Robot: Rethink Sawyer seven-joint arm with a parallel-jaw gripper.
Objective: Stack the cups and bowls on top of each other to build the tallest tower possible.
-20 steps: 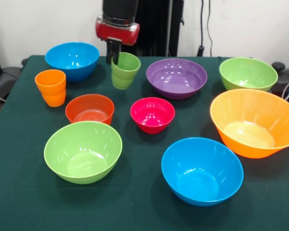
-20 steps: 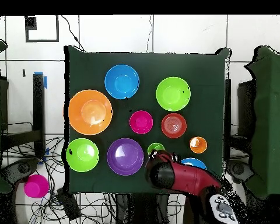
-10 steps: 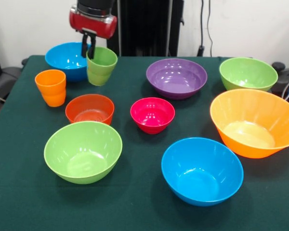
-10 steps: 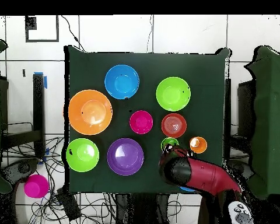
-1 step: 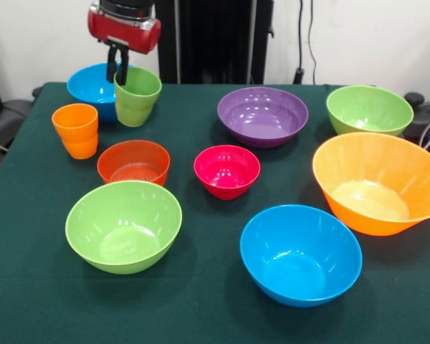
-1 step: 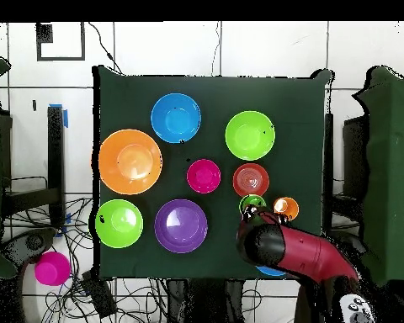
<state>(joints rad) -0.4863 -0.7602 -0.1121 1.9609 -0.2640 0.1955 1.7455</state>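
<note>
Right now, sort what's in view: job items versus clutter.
Job: green cup in the claw, orange cup, red-orange bowl, pink bowl, purple bowl, big orange bowl, two blue bowls, two lime bowls.
Lying about: magenta round thing off the table, floor cables.

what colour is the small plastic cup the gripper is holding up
Light green: the glossy stepped plastic cup, clearest in the front view.

The gripper [image 5: 115,68] holds one cup [image 5: 136,96] above the desk [image 5: 201,315], the other cup [image 5: 76,130] just beside and below, the bowls [image 5: 227,170] spread beyond it.
</note>
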